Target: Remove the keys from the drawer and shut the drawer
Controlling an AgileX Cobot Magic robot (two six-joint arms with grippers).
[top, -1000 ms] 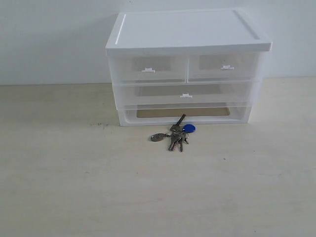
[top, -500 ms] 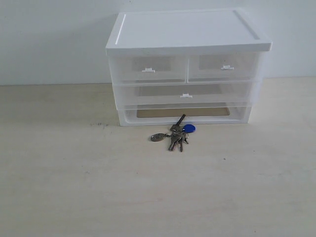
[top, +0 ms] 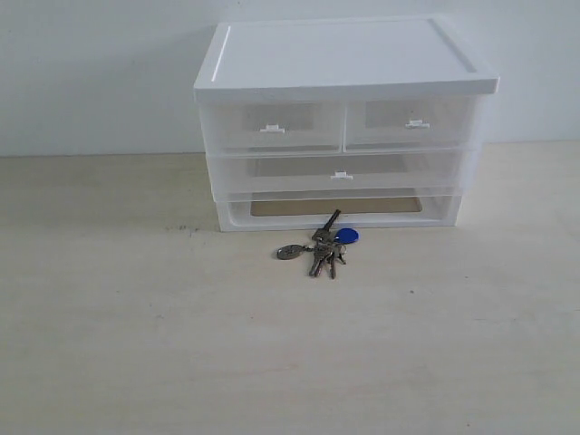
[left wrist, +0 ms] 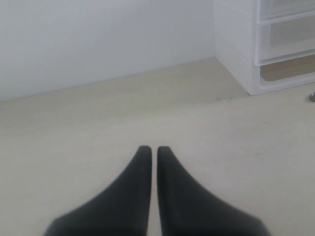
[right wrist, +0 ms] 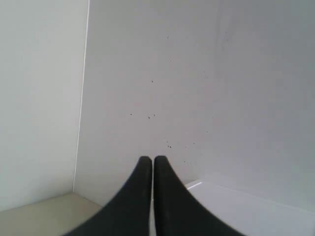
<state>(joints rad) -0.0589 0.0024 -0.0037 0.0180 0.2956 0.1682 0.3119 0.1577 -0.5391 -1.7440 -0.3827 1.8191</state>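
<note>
While left pincer (left wrist: 153, 148) sits closed | keys (top: 322, 250) well apart, fronting cabinet (top: 344, 63)

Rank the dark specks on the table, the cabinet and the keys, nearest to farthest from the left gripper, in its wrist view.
1. Specks, on the table.
2. Cabinet, its near corner.
3. Keys, beyond that corner, barely in view.

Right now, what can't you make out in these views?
- Exterior view: both arms are out of frame; translucent fronts blur what the small drawers hold.
- Left wrist view: the keys are cut by the frame edge; only a sliver shows.
- Right wrist view: the right gripper faces wall; keys, drawers unseen.
</note>
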